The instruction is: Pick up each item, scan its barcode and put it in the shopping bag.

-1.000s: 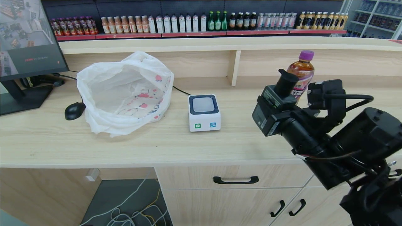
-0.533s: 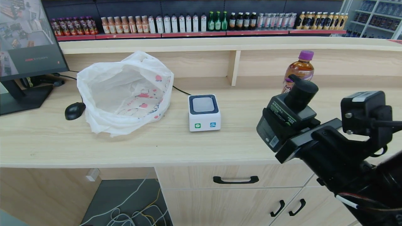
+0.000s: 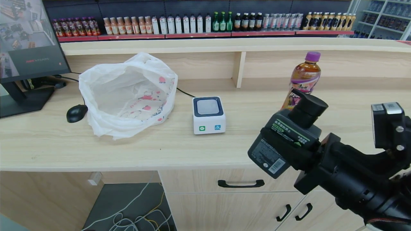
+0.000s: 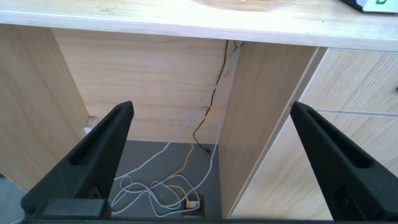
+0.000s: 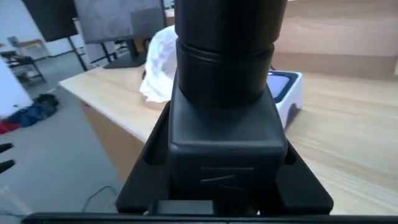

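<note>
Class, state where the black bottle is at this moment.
The black bottle is on the robot's right in the head view, held off the counter by the right gripper, nearer the camera than the purple-capped bottle and right of the scanner.

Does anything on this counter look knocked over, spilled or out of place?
Nothing stands out. The tea bottle stands upright, the shopping bag sits open, the scanner sits flat. The black bottle is tilted only because the right gripper holds it.

Pale wooden checkout counter point(image 3: 160, 150). Carries, left to right: monitor point(image 3: 29, 41) on its stand, black mouse point(image 3: 76, 113) just beside the open white shopping bag point(image 3: 128, 96), white barcode scanner point(image 3: 208, 115), upright purple-capped drink bottle point(image 3: 305, 75) well apart.
</note>
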Tool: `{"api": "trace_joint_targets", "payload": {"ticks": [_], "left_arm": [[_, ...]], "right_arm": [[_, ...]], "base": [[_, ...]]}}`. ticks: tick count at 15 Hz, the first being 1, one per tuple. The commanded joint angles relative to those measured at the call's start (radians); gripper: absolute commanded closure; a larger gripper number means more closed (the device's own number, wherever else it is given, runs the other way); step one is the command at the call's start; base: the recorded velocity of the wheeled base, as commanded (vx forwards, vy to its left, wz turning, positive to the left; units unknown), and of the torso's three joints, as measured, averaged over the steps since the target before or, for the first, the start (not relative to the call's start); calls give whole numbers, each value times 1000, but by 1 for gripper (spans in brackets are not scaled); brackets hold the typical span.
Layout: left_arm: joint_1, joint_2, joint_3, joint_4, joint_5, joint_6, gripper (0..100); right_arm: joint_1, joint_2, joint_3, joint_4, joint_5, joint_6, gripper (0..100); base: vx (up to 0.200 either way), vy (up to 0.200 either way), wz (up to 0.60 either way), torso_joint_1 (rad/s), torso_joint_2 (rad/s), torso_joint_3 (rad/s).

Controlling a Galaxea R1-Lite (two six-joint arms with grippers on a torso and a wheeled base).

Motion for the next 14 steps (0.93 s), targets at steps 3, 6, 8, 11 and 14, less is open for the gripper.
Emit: {"api": "trace_joint_targets", "payload": {"ticks": [3, 6, 8, 11, 14], "left_arm": [[0, 0, 0, 0, 0, 0, 0], [0, 0, 0, 0, 0, 0, 0], [0, 0, 0, 0, 0, 0, 0], [0, 0, 0, 0, 0, 0, 0], [0, 0, 0, 0, 0, 0, 0]], "right_arm": [[-27, 37, -6, -3, 202, 158, 100], [-18, 84, -35, -11, 307, 268, 100], [5, 89, -76, -11, 356, 345, 100], [60, 84, -95, -14, 357, 435, 100], [75, 84, -98, -43, 357, 512, 100]], "base": [[0, 0, 0, 0, 0, 0], [0, 0, 0, 0, 0, 0], [0, 0, 0, 0, 0, 0], [0, 0, 0, 0, 0, 0], [0, 0, 0, 0, 0, 0]]}}
